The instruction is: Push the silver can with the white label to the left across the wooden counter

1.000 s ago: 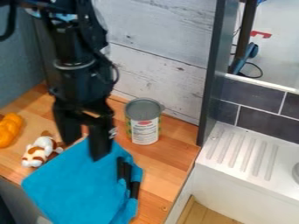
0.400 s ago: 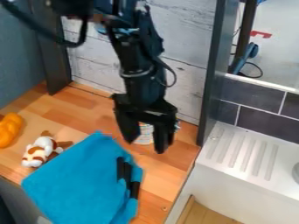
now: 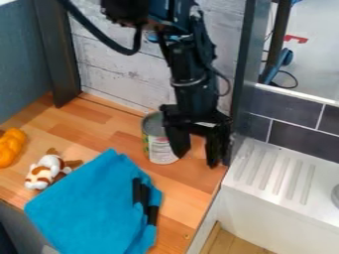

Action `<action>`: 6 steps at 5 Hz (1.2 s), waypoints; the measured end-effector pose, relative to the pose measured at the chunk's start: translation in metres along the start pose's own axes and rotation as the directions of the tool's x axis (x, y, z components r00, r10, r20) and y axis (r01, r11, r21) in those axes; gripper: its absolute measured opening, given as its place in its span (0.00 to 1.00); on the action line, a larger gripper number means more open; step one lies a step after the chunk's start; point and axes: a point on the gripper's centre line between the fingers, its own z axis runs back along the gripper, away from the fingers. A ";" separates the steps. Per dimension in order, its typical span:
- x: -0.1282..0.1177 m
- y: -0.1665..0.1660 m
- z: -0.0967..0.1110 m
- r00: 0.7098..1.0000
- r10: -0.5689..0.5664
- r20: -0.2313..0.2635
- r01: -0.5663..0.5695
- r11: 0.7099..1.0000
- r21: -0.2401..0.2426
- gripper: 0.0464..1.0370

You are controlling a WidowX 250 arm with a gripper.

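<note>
Gripper point(image 3: 197, 159) stood open, its two black fingers apart and pointing down over the right part of the wooden counter point(image 3: 116, 131), with wood showing through the gap between them. The arm point(image 3: 189, 64) came in from the top edge, a thick black cable looping beside it. Nearest to the gripper was the can point(image 3: 157, 149), upright on the counter toward the back, with a grey top and a pale printed label. The finger on the picture's left crossed in front of the can's right side and hid part of it; whether the two touched could not be told. The other finger hung close to the foot of the dark post point(image 3: 245, 74) at the counter's right end. In front of the can, toward the viewer, lay the blue cloth point(image 3: 92, 203), spread at a slant, with dark strips point(image 3: 140, 193) along its right side. Just beside its left edge, the white and brown plush toy point(image 3: 46, 171) rested on the wood, and farther left, at the picture's edge, lay the orange twisted loaf point(image 3: 9, 146). Whitewashed boards point(image 3: 112, 59) rose behind the counter. Past the post, to the right, was the white sink unit point(image 3: 265, 168) with its ridged top, set below dark tiles point(image 3: 298, 144); a red piece point(image 3: 296, 38) and a blue one point(image 3: 285, 58) showed beyond the tiles.
</note>
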 end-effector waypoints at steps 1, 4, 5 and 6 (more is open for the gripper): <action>0.011 0.002 -0.006 1.000 -0.010 -0.008 0.010 1.000 -0.001 0.96; 0.046 0.027 -0.029 0.996 0.086 -0.033 -0.083 0.993 0.083 0.96; 0.049 0.047 -0.025 0.985 0.171 -0.004 -0.168 0.968 0.184 0.96; 0.039 0.075 -0.024 0.975 0.222 0.000 -0.210 0.925 0.315 0.96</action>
